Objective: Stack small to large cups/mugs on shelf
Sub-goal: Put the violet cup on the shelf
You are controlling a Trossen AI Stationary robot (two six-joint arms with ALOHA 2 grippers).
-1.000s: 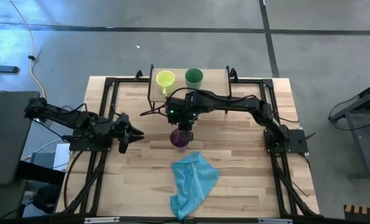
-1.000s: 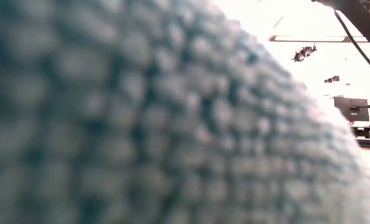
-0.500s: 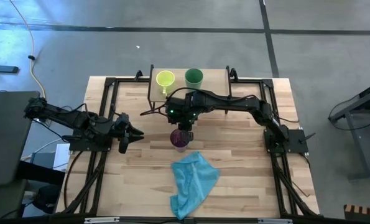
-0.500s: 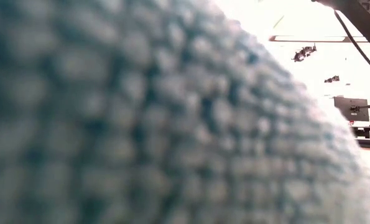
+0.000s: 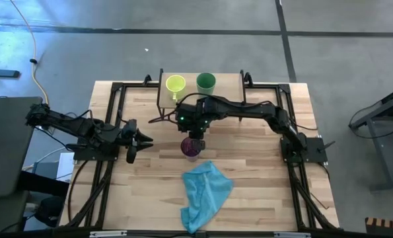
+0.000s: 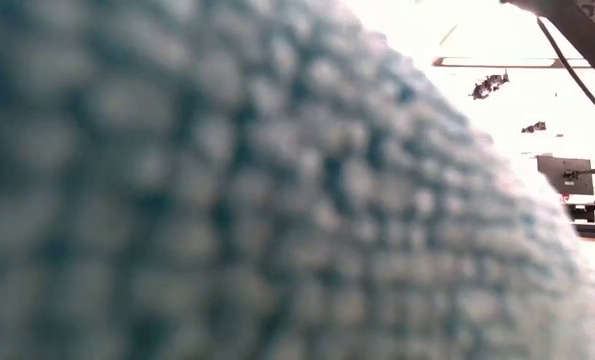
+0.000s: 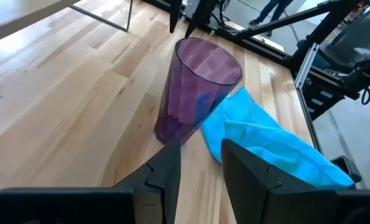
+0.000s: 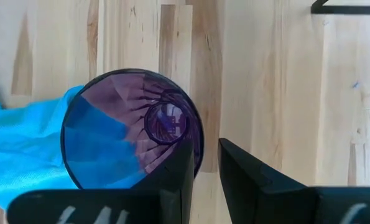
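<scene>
A translucent purple cup (image 5: 191,149) stands on its base on the plank table, also seen in the left wrist view (image 7: 194,93). My right gripper (image 5: 195,137) hangs over it, open, pointing down. One finger (image 8: 175,171) is over the cup's inside and the other (image 8: 240,171) is outside its far rim (image 8: 198,146). My left gripper (image 5: 142,142) is open and empty, to the cup's left. The yellow-green mug (image 5: 175,84) and the green cup (image 5: 205,82) stand side by side on the shelf (image 5: 229,82) at the far edge. My right gripper straddles the purple cup's far rim (image 7: 191,42) from above. In the left wrist view its fingertips (image 7: 172,25) show at about rim height. I cannot tell whether they touch the rim. The cup stands upright on the table.
A light blue cloth (image 5: 206,192) lies crumpled on the table just near of the purple cup. The cloth fills the low view (image 6: 227,200). Black frame rails run along the table's left and right sides (image 5: 110,132).
</scene>
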